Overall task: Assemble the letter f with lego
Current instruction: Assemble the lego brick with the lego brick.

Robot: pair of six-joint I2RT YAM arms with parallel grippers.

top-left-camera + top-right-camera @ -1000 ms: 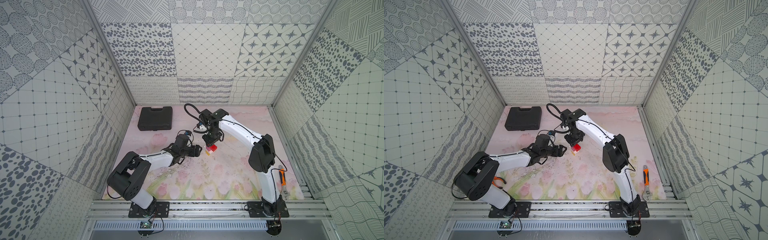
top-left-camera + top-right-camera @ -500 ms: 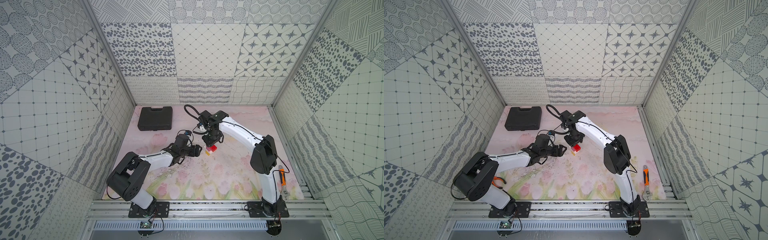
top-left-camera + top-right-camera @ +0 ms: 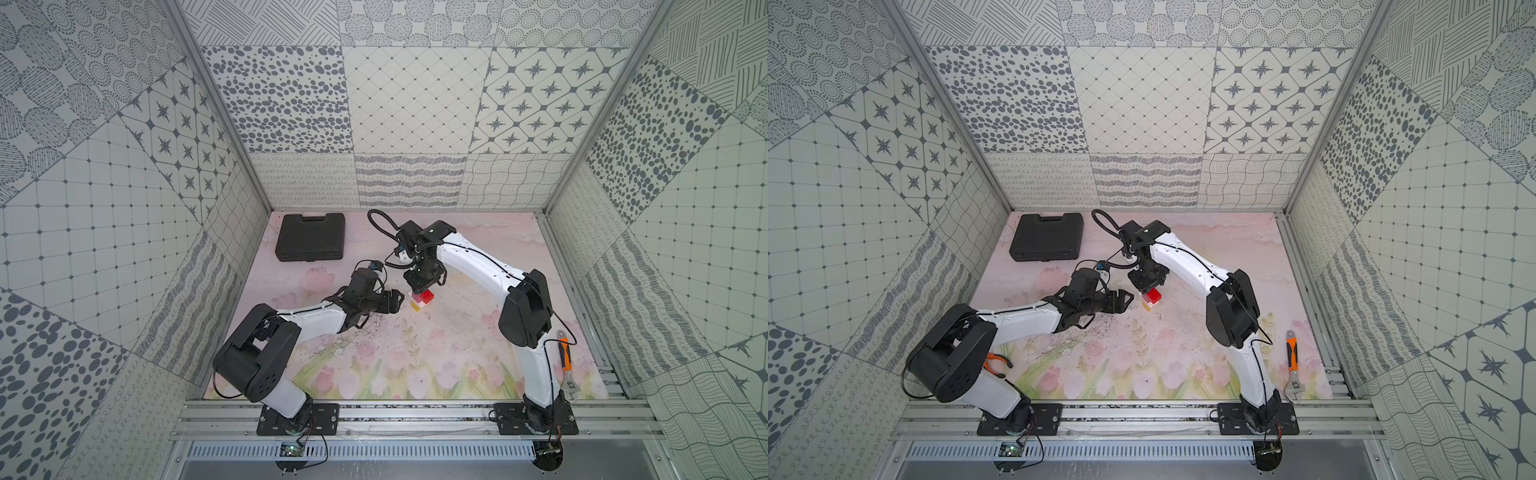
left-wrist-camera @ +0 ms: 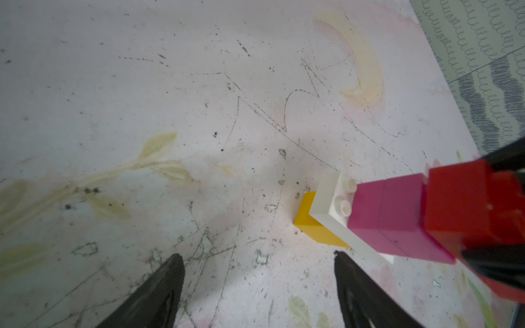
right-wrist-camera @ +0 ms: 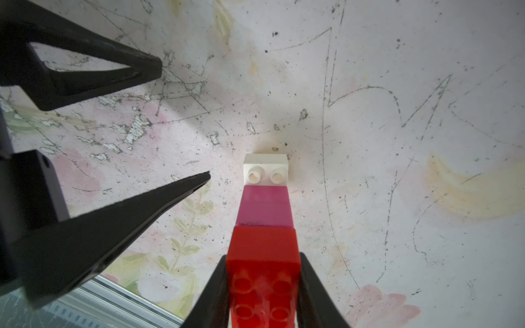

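My right fingers come down from above and are clamped on the two long sides of the red brick, the top bar of the letter f. The letter stands upright near the middle of the bench, its long axis vertical: red over the pink bricks, then the white brick, with the yellow brick apparently resting on the bench. My left fingers are spread wide, low and empty, just beside the stack but not touching it. From my left wrist the stack lies off to one side, outside the gap, with the nearer fingertip close to the white and yellow bricks. Two free studs of the white brick point toward my right wrist. The right arm is plainly the nearer one. I judge that bracing the stem would mean sliding my left fingers sideways until the pink bricks sit between them.
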